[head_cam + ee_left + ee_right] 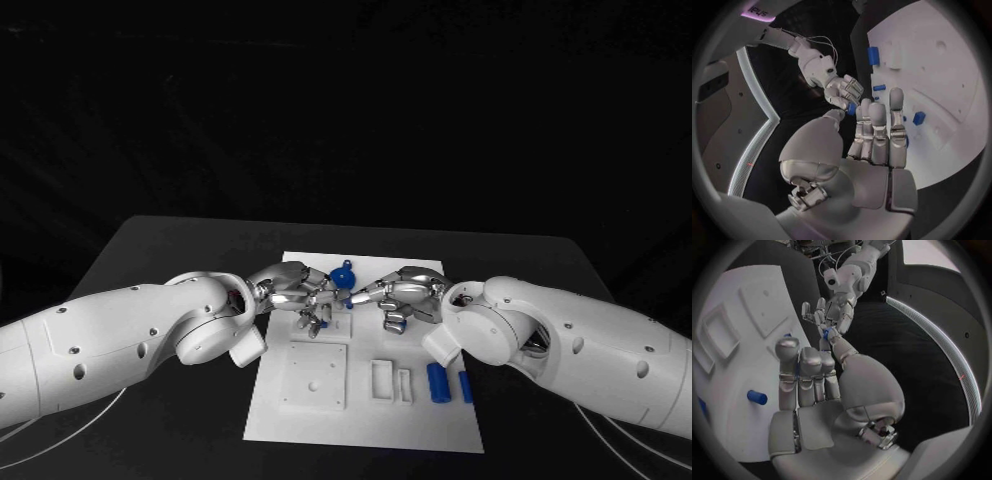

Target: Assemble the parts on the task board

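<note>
both hands, left hand [296, 292] and right hand [400, 295], seemingly pinch one blue part [343, 276] above the task board [361, 420].

A black table [173, 245] stands in a dark room, the background behind it wholly unlit.

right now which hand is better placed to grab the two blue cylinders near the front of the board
Right. The two blue cylinders lie on the task board just below the right hand and beside its arm; the left hand sits across the board.
</note>
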You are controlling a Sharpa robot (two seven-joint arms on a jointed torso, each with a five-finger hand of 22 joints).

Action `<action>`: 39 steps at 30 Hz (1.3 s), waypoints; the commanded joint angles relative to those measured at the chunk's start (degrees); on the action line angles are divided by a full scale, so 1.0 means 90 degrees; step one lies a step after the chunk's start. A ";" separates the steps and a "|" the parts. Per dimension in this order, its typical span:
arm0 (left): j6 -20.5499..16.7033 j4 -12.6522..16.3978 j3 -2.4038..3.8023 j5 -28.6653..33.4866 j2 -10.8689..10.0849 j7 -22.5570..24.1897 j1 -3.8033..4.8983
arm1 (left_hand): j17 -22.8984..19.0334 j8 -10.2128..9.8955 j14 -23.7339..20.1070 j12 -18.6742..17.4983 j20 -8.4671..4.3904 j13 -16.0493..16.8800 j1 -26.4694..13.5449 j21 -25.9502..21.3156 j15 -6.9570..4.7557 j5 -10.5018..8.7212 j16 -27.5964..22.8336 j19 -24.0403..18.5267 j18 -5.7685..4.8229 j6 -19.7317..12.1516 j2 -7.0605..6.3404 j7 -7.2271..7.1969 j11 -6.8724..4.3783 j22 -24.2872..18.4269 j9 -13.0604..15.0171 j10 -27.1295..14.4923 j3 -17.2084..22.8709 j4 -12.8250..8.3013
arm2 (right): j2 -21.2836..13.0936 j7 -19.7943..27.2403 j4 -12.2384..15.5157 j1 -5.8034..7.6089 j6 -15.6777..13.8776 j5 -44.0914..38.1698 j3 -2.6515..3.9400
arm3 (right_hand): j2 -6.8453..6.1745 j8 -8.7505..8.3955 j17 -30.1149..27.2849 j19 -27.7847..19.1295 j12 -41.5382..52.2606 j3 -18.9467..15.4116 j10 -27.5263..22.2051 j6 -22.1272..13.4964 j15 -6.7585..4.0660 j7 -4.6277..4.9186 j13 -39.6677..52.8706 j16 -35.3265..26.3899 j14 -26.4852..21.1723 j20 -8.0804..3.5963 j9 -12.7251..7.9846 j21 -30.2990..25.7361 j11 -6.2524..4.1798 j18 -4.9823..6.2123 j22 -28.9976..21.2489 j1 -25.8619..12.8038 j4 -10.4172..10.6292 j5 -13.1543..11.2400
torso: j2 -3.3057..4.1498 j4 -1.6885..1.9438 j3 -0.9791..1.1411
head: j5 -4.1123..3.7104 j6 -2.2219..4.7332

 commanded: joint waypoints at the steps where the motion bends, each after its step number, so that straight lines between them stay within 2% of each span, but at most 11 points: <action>1: 0.0126 0.0027 0.0002 -0.0031 0.0011 0.0120 0.0004 | -0.0008 -0.0029 -0.0031 -0.0039 -0.0017 -0.0009 0.0034 0.0024 0.0002 0.0043 0.0024 -0.0042 0.0020 0.0003 0.0011 0.0047 0.0008 0.0134 -0.0018 -0.0054 0.0011 0.0001 | 0.0015 -0.0035 -0.0001 -0.0009 0.0105 0.0033 0.0001 | 0.0030 0.0022 -0.0002 0.0192 -0.0040 0.0025 0.0007 0.0008 -0.0030 -0.0050 -0.0004 -0.0040 -0.0026 -0.0036 0.0012 -0.0027 -0.0003 -0.0105 0.0481 0.0018 0.0001 0.0018 | 0.0001 0.0002 -0.0003 | 0.0001 -0.0011; 6: 0.0156 0.0057 0.0002 -0.0015 0.0014 0.0124 0.0004 | -0.0032 -0.0077 -0.0054 -0.0069 -0.0008 -0.0040 0.0024 0.0030 0.0010 0.0108 0.0039 -0.0059 0.0025 0.0018 0.0019 0.0054 0.0016 0.0134 -0.0075 -0.0055 0.0031 0.0003 | 0.0037 -0.0040 -0.0007 -0.0010 0.0088 0.0024 0.0001 | 0.0032 0.0022 -0.0004 0.0194 -0.0034 0.0025 0.0011 0.0006 -0.0030 -0.0050 0.0003 -0.0044 -0.0026 -0.0035 0.0026 -0.0023 -0.0004 -0.0106 0.0483 0.0019 0.0002 0.0018 | 0.0003 -0.0002 0.0001 | -0.0001 -0.0022; 8: 0.0160 0.0067 0.0002 -0.0011 0.0015 0.0125 0.0004 | -0.0035 -0.0085 -0.0059 -0.0075 -0.0008 -0.0044 0.0048 0.0030 0.0010 0.0197 0.0042 -0.0064 0.0025 0.0013 0.0022 0.0054 0.0016 0.0133 -0.0083 -0.0061 0.0058 -0.0004 | 0.0043 -0.0042 -0.0009 -0.0010 0.0090 0.0022 0.0000 | 0.0032 0.0022 -0.0004 0.0194 -0.0034 0.0025 0.0011 0.0006 -0.0030 -0.0050 0.0003 -0.0044 -0.0026 -0.0035 0.0026 -0.0023 -0.0004 -0.0106 0.0483 0.0019 0.0002 0.0018 | 0.0004 -0.0003 0.0002 | -0.0002 -0.0022; 11: 0.0170 0.0077 0.0002 0.0008 0.0018 0.0124 0.0004 | -0.0045 -0.0103 -0.0072 -0.0088 -0.0007 -0.0055 0.0086 0.0033 0.0012 0.0489 0.0049 -0.0070 0.0026 0.0006 0.0003 0.0059 0.0017 0.0133 -0.0100 -0.0067 0.0140 -0.0004 | 0.0054 -0.0049 -0.0010 -0.0010 0.0095 0.0018 0.0000 | 0.0032 0.0022 -0.0004 0.0194 -0.0034 0.0025 0.0011 0.0006 -0.0030 -0.0050 0.0003 -0.0044 -0.0026 -0.0035 0.0026 -0.0023 -0.0004 -0.0106 0.0483 0.0019 0.0002 0.0018 | 0.0003 -0.0004 0.0003 | -0.0002 -0.0026; 14: 0.0174 0.0074 0.0002 0.0027 0.0019 0.0120 0.0004 | -0.0054 -0.0099 -0.0080 -0.0097 -0.0007 -0.0064 0.0123 0.0036 0.0011 0.0620 0.0054 -0.0076 0.0027 -0.0002 -0.0003 0.0059 0.0017 0.0134 -0.0101 -0.0070 0.0221 -0.0024 | 0.0061 -0.0054 -0.0013 -0.0010 0.0096 0.0012 0.0000 | 0.0032 0.0022 -0.0004 0.0194 -0.0034 0.0025 0.0011 0.0006 -0.0030 -0.0050 0.0003 -0.0044 -0.0026 -0.0035 0.0026 -0.0023 -0.0004 -0.0106 0.0483 0.0019 0.0002 0.0018 | 0.0002 -0.0007 0.0006 | -0.0003 -0.0022; 16: 0.0182 0.0070 0.0002 0.0041 0.0018 0.0117 0.0004 | -0.0059 -0.0095 -0.0086 -0.0111 -0.0008 -0.0073 0.0176 0.0041 0.0011 0.0751 0.0059 -0.0077 0.0028 -0.0018 0.0001 0.0061 0.0017 0.0134 -0.0099 -0.0069 0.0308 -0.0070 | 0.0064 -0.0056 -0.0015 -0.0010 0.0095 0.0007 -0.0001 | 0.0032 0.0022 -0.0004 0.0191 -0.0038 0.0024 0.0007 0.0001 -0.0029 -0.0050 0.0003 -0.0046 -0.0029 -0.0035 0.0042 -0.0037 -0.0003 -0.0105 0.0480 0.0019 0.0002 0.0018 | 0.0000 -0.0007 0.0010 | -0.0006 -0.0021; 20: 0.0203 0.0067 0.0002 0.0071 0.0017 0.0113 0.0004 | -0.0064 -0.0088 -0.0095 -0.0125 -0.0008 -0.0082 0.0214 0.0049 0.0011 0.0840 0.0067 -0.0086 0.0028 -0.0024 0.0005 0.0061 0.0017 0.0136 -0.0097 -0.0070 0.0394 -0.0158 | 0.0067 -0.0058 -0.0014 -0.0010 0.0096 0.0000 -0.0001 | 0.0032 0.0022 -0.0004 0.0190 -0.0040 0.0024 0.0005 -0.0001 -0.0029 -0.0050 0.0003 -0.0047 -0.0030 -0.0036 0.0047 -0.0042 -0.0003 -0.0104 0.0479 0.0019 0.0002 0.0018 | 0.0004 -0.0004 0.0012 | -0.0016 -0.0024; 24: 0.0223 0.0059 0.0001 0.0152 0.0018 0.0124 0.0004 | -0.0064 -0.0058 -0.0103 -0.0146 -0.0015 -0.0095 0.0303 0.0076 0.0005 0.0994 0.0091 -0.0099 0.0029 -0.0042 0.0094 0.0058 0.0013 0.0140 -0.0076 -0.0058 0.0590 -0.0462 | 0.0070 -0.0069 -0.0012 -0.0010 0.0117 -0.0009 -0.0002 | 0.0032 0.0022 -0.0004 0.0190 -0.0040 0.0024 0.0005 -0.0001 -0.0029 -0.0050 0.0003 -0.0047 -0.0030 -0.0036 0.0047 -0.0042 -0.0003 -0.0104 0.0479 0.0019 0.0002 0.0018 | 0.0002 -0.0007 0.0014 | -0.0025 -0.0028; 25: 0.0225 0.0056 0.0001 0.0170 0.0018 0.0126 0.0004 | -0.0068 -0.0048 -0.0110 -0.0158 -0.0016 -0.0101 0.0236 0.0108 0.0009 0.1006 0.0104 -0.0114 0.0031 -0.0052 0.0129 0.0065 0.0021 0.0141 -0.0067 -0.0054 0.0686 -0.0650 | 0.0071 -0.0073 -0.0012 -0.0010 0.0121 -0.0012 -0.0002 | 0.0032 0.0022 -0.0004 0.0190 -0.0040 0.0024 0.0005 -0.0001 -0.0029 -0.0050 0.0003 -0.0047 -0.0030 -0.0036 0.0047 -0.0042 -0.0003 -0.0104 0.0479 0.0019 0.0002 0.0018 | 0.0002 -0.0008 0.0013 | -0.0025 -0.0030; 28: 0.0233 0.0052 0.0001 0.0206 0.0018 0.0129 0.0004 | -0.0076 -0.0038 -0.0115 -0.0169 -0.0014 -0.0107 0.0154 0.0153 0.0008 0.0981 0.0116 -0.0133 0.0037 -0.0058 0.0175 0.0060 0.0016 0.0139 -0.0060 -0.0048 0.0764 -0.0832 | 0.0075 -0.0085 -0.0016 -0.0010 0.0136 -0.0019 -0.0004 | 0.0033 0.0022 0.0001 0.0192 -0.0040 0.0027 0.0006 -0.0002 -0.0029 -0.0048 0.0005 -0.0040 -0.0028 -0.0034 0.0059 -0.0034 -0.0002 -0.0104 0.0482 0.0022 0.0000 0.0018 | 0.0003 -0.0010 0.0012 | -0.0029 -0.0033; 39: 0.0314 0.0050 0.0001 0.0316 0.0034 0.0113 0.0004 | -0.0082 -0.0190 -0.0153 -0.0309 -0.0001 -0.0173 0.0182 0.0242 0.0022 0.0799 0.0138 -0.0201 0.0048 0.0004 0.0291 0.0077 0.0030 0.0140 -0.0132 -0.0007 0.0828 -0.1170 | 0.0110 -0.0113 -0.0037 -0.0010 0.0086 -0.0043 -0.0018 | 0.0034 0.0021 -0.0001 0.0190 -0.0040 0.0032 0.0004 -0.0008 -0.0028 -0.0046 0.0008 -0.0044 -0.0030 -0.0034 0.0069 -0.0042 -0.0001 -0.0102 0.0480 0.0023 0.0000 0.0018 | 0.0000 -0.0002 0.0008 | -0.0057 -0.0067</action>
